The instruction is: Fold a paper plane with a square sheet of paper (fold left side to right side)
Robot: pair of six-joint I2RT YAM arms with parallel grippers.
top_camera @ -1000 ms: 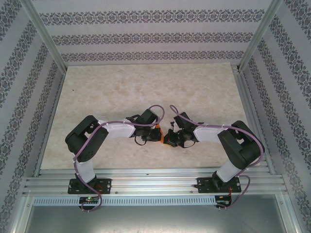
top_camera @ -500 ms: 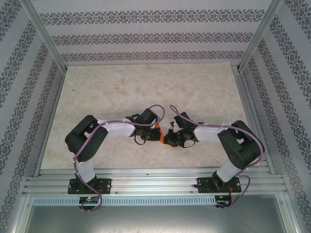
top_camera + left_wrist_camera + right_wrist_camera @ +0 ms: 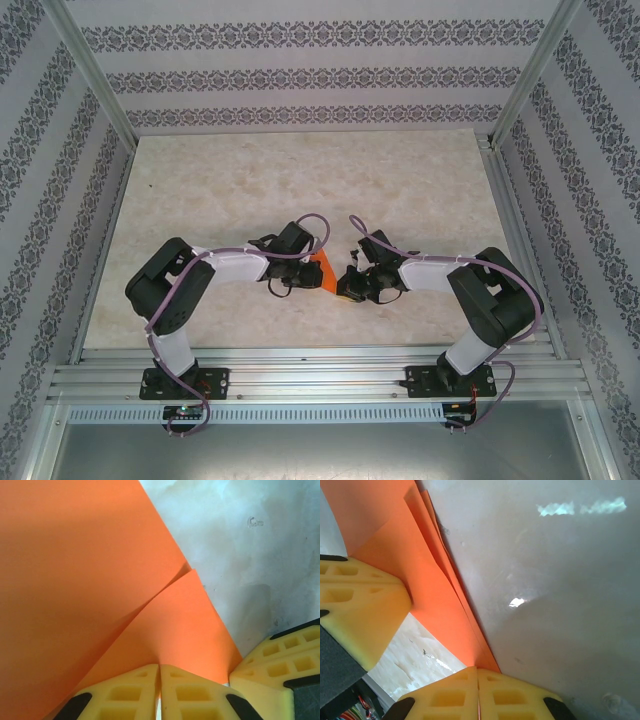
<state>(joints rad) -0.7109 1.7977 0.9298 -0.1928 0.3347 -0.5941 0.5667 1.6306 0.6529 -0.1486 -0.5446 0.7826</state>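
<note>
Here, left claw (image 3: 159, 667) clenched on orange paper plane (image 3: 75, 580), right claw (image 3: 478, 670) clamped on it too

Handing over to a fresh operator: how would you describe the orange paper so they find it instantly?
On the pale marbled table, look where the two arms meet. Between the left gripper and right gripper, both shut on it, is the folded paper. It is the only bright orange thing, creased into layered flaps.
</note>
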